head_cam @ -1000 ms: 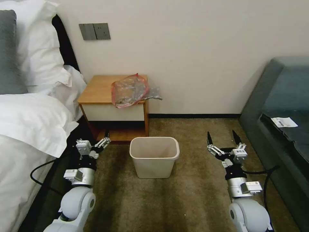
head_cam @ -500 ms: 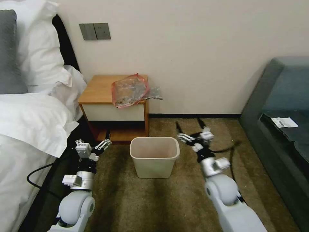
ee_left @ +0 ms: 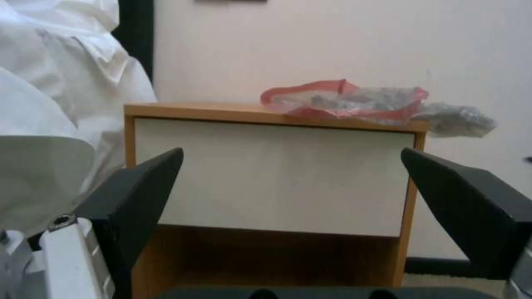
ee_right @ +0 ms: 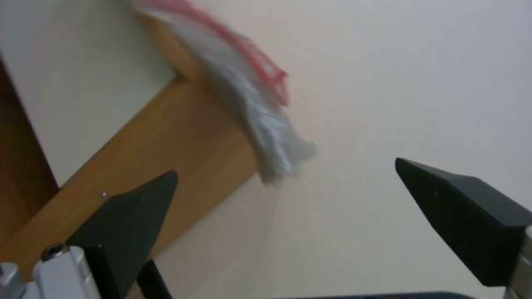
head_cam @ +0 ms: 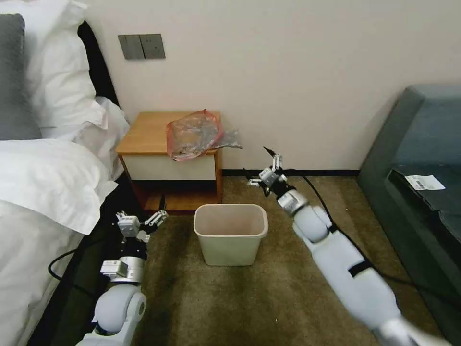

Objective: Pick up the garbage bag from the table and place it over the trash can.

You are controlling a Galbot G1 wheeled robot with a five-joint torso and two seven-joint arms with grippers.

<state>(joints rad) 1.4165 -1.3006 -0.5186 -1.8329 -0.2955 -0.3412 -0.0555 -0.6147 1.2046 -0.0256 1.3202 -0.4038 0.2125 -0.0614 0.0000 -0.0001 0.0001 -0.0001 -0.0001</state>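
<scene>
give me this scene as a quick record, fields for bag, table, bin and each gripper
garbage bag: crumpled on the table's right part, a tail hanging past the right edge, not held
table: against the wall beside the bed
trash can: upright on the carpet in front of the table, no bag over it
right gripper: open, raised off the carpet, right of the table and below the bag's hanging tail, apart from it
left gripper: open, low near the bed, facing the table's drawer front

The crumpled garbage bag (head_cam: 194,133) overhangs the table's (head_cam: 144,134) right edge; the trash can (head_cam: 230,233) stands upright in front.
</scene>
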